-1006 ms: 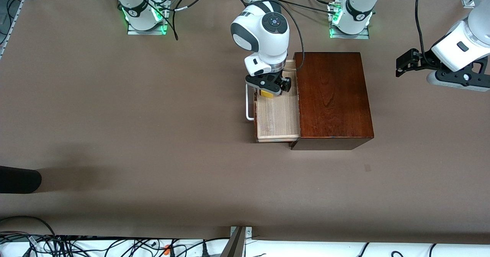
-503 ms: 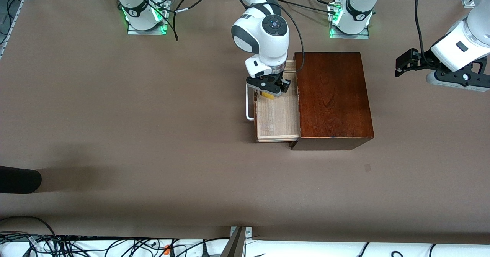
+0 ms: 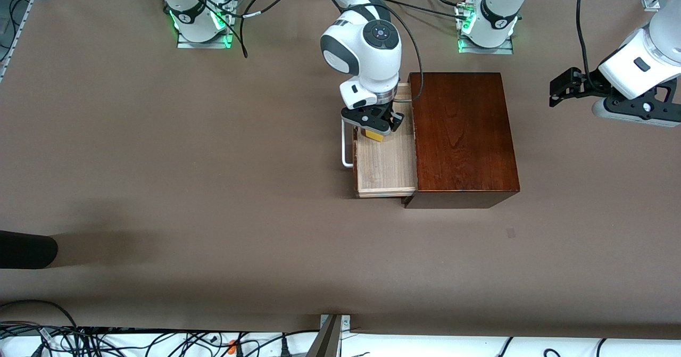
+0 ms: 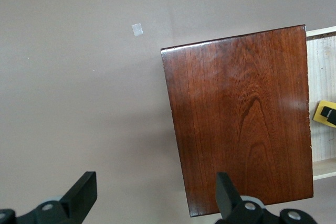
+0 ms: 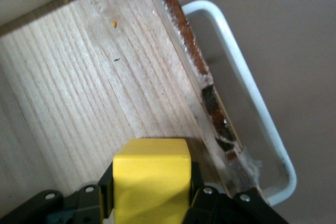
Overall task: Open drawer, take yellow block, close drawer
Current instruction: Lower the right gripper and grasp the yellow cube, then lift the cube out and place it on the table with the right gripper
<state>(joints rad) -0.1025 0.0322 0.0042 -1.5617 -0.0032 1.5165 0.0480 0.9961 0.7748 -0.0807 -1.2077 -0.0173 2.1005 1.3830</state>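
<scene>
Gripping yellow block (image 3: 373,133): right gripper (image 3: 375,127) over drawer (image 3: 385,165) | left gripper (image 3: 553,89) waits, spread

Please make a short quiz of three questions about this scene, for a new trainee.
1. True or false: the drawer is pulled out of the wooden box.
2. What does the right claw grip? A) white handle B) yellow block C) nothing
3. Fill in: the left claw waits open, looking down on the ____.

Key: 1 true; 2 B; 3 wooden box.
</scene>
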